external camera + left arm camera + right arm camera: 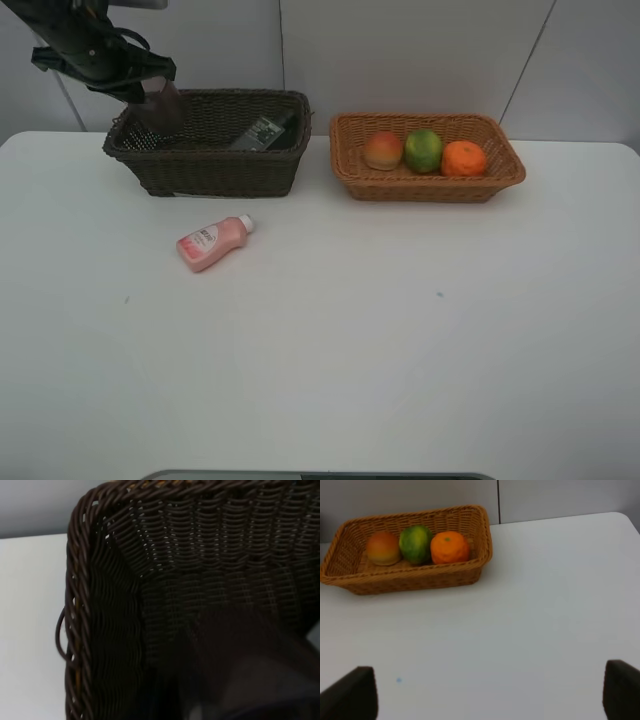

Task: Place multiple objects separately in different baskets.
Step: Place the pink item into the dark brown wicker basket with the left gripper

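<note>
Holding the mauve cup (pixel 163 105) over the dark basket (pixel 215 165), the left gripper (pixel 150 95) pinches it; right gripper (pixel 490 690) spread wide; pink bottle (pixel 212 241) at the basket's six o'clock.

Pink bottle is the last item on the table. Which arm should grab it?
Probably left. The pink bottle lies in front of the dark basket, on the left arm's side, though the left gripper is shut on the mauve cup there. The right gripper is open but out of the overhead view.

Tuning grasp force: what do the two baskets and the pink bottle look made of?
Dark brown basket: woven wicker or plastic rattan; slightly glossy strands in the left wrist view leave it open. Tan basket: same weave, matte, natural-looking. Pink bottle: smooth plastic, probably, with a printed label and white cap.
</note>
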You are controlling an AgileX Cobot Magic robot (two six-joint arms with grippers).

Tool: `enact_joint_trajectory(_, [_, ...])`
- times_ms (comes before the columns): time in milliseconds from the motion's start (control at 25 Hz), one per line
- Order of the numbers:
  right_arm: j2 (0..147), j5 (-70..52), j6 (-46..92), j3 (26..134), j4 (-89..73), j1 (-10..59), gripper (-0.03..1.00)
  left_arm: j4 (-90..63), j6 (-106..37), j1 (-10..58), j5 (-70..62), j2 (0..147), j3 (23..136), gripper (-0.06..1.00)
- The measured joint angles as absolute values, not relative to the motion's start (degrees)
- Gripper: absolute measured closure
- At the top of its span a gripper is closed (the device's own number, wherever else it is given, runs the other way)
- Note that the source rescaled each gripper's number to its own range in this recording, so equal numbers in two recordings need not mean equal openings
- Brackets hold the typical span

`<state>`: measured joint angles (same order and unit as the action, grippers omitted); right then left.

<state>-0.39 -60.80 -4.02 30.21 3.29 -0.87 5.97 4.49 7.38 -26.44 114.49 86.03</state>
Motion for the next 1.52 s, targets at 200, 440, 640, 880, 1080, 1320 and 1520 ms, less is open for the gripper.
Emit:
enact_joint_trajectory(200, [-0.39,-60.80,-4.02,30.16,3.29,-0.87,-0.03,6.11,4.49,7.38,-21.01,118.14,86.03,0.94])
enact_joint_trajectory(440, [-0.39,-60.80,-4.02,30.16,3.29,-0.87,-0.03,6.11,4.49,7.38,-16.59,121.41,86.03,0.94])
enact_joint_trajectory(640, [-0.39,-60.80,-4.02,30.16,3.29,-0.87,-0.03,6.11,4.49,7.38,-15.71,123.44,86.03,0.94])
enact_joint_trajectory(880, [-0.39,-60.80,-4.02,30.16,3.29,-0.87,-0.03,6.11,4.49,7.38,-15.35,124.02,86.03,0.94])
enact_joint_trajectory(1080, [-0.39,-60.80,-4.02,30.16,3.29,-0.87,-0.03,6.11,4.49,7.38,-15.30,124.02,86.03,0.58])
enact_joint_trajectory(1320, [-0.39,-60.80,-4.02,30.16,3.29,-0.87,-0.03,5.93,4.49,7.38,-15.30,124.02,86.03,-0.02])
enact_joint_trajectory(1520, [-0.39,-60.80,-4.02,30.16,3.29,-0.87,-0.03,5.93,4.55,7.43,-15.58,121.68,86.03,-0.06])
